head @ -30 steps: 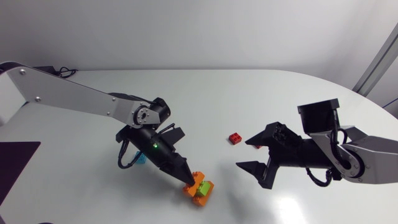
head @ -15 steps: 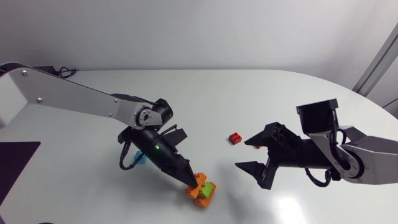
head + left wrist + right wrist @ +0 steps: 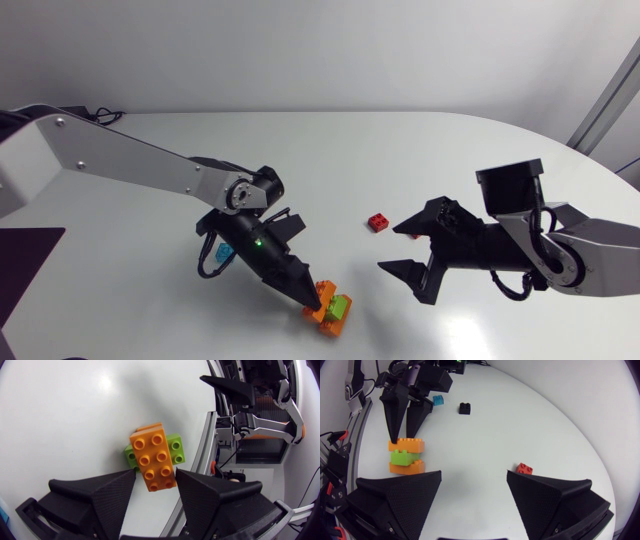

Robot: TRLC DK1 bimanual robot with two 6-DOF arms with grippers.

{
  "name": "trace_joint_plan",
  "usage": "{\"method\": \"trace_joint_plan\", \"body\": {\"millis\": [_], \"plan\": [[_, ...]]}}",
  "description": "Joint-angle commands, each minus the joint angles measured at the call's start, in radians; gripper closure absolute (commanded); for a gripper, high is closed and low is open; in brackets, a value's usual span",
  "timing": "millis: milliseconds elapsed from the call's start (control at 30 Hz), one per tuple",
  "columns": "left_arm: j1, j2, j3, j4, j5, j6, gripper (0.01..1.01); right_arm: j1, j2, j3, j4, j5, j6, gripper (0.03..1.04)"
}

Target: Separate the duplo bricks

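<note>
Robotics lab: white round-edged table (image 3: 420, 150) with a silver-grey left arm (image 3: 120, 165) and right arm (image 3: 600, 245).

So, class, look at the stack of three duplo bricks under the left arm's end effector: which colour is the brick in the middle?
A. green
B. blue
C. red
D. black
A: the right wrist view shows the green brick sandwiched between the upper orange brick and the lower orange brick.

text: none legible | labels: none | numbers: 0 | signs: none
</note>
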Motion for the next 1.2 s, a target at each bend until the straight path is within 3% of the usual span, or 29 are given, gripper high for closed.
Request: {"method": "trace_joint_plan", "body": {"millis": [0, 167, 333, 500, 600, 767, 1167], "plan": [[-0.003, 0.021, -0.002, 0.004, -0.002, -0.022, 0.467, 0.004, -0.01, -0.016, 0.01, 0.005, 0.015, 0.12], [-0.018, 0.021, 0.005, 0.012, -0.002, -0.03, 0.489, 0.004, -0.002, -0.019, 0.016, 0.005, 0.015, 0.12], [-0.033, 0.036, 0.02, 0.024, -0.002, -0.045, 0.784, 0.004, -0.005, -0.025, 0.021, 0.005, 0.015, 0.12], [-0.044, 0.036, 0.028, 0.036, -0.002, -0.048, 0.815, 0.004, -0.03, -0.037, 0.019, 0.003, 0.016, 0.12], [-0.021, 0.026, 0.026, 0.056, -0.003, -0.062, 0.818, 0.047, -0.08, -0.045, 0.009, 0.014, 0.038, 0.12], [0.031, 0.01, 0.037, 0.105, -0.003, -0.105, 0.818, 0.172, -0.138, -0.043, 0.009, 0.135, 0.093, 0.12], [0.056, -0.024, 0.101, 0.193, -0.003, -0.212, 0.818, 0.258, -0.108, -0.046, 0.053, 0.21, 0.176, 0.15]]}}
